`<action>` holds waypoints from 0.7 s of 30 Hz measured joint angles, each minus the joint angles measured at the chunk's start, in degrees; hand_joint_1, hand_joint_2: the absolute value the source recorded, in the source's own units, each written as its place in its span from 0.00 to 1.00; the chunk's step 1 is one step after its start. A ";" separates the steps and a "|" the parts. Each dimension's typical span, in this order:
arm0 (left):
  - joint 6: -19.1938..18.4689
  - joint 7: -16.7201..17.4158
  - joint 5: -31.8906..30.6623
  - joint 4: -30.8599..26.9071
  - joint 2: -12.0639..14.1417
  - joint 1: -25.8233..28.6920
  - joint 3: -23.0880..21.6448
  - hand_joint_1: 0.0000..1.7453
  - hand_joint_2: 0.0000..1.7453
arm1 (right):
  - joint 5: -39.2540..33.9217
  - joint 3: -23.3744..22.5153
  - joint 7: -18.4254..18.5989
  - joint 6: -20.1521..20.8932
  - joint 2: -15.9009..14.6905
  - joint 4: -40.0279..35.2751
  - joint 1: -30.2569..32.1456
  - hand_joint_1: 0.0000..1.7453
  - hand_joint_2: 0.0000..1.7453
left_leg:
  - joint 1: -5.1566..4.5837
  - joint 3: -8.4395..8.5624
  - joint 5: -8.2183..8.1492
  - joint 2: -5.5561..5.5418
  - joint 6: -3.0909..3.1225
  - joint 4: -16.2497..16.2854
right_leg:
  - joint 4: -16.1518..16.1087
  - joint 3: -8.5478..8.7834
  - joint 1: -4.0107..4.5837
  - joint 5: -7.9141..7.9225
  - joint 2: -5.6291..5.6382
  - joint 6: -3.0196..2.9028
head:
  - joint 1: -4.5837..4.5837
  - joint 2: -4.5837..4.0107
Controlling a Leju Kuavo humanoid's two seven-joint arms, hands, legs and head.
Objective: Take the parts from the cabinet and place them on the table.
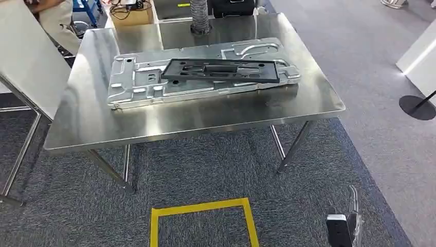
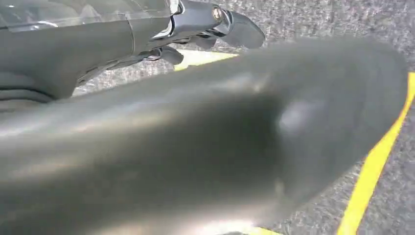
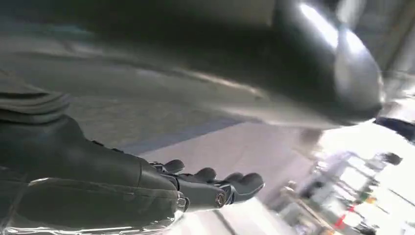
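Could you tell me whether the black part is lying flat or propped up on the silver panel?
Flat: the black part lies lengthwise on top of the silver panel, which rests on the steel table.

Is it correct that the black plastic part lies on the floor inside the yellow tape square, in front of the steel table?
Not quite. The black plastic part lies on the silver metal panel on top of the steel table, as the head view shows. The yellow tape square on the floor holds nothing.
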 joint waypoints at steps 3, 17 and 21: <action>0.09 0.26 0.00 0.00 -0.28 0.13 -0.04 0.00 0.00 | -0.29 -1.03 0.02 -0.98 0.02 10.28 -1.23 0.00 0.00 | 0.41 -1.44 2.18 0.50 1.30 -0.22 | 0.57 -0.70 -0.35 -1.21 0.35 1.08 | -0.28 0.02; -0.11 -1.29 -0.02 0.00 -0.72 0.53 -1.47 0.00 0.00 | 5.55 -1.86 6.01 -2.01 -1.55 52.28 -9.02 0.00 0.00 | 0.31 -11.48 9.74 0.66 -1.11 2.75 | -1.33 10.59 -1.00 -9.52 0.36 0.23 | 0.31 0.00; -0.13 -1.29 -0.02 0.00 -0.83 0.99 -1.71 0.00 0.00 | 7.28 -1.00 9.36 -0.67 -1.53 56.65 -9.69 0.00 0.00 | 0.81 -14.76 -2.05 0.29 -1.97 13.40 | -1.49 7.08 -0.70 -6.57 -0.06 -1.24 | 0.00 0.00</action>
